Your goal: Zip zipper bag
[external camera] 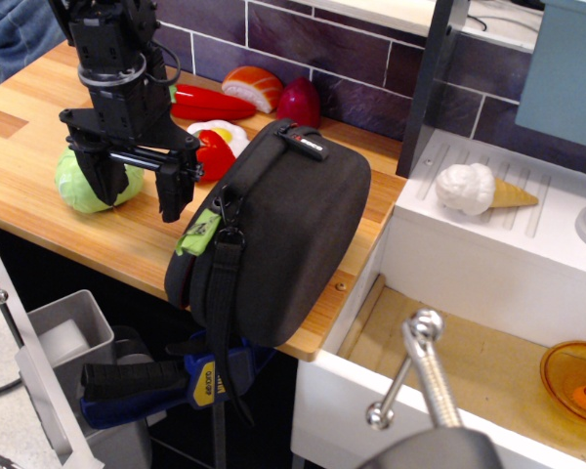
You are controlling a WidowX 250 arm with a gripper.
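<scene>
The zipper bag [293, 234] is a large black rounded case standing on its edge at the front right of the wooden counter [39, 166]. Its top handle carries a red-white label [307, 144]. A green tag [199, 234] and a black strap [220, 303] hang at its left side, over the counter's front edge. My gripper [139, 190] hangs open just left of the bag, fingers pointing down, holding nothing. One fingertip [175, 200] is close to the green tag. Whether the zipper is closed is hard to tell.
A green cabbage [90, 181] lies behind my fingers. A red pepper [213, 103], a fried egg [223, 132], salmon sushi [252, 86] and a dark red onion [299, 102] lie at the back. A white sink unit [488, 264] holds an ice cream cone [479, 190] and an orange bowl [576, 381].
</scene>
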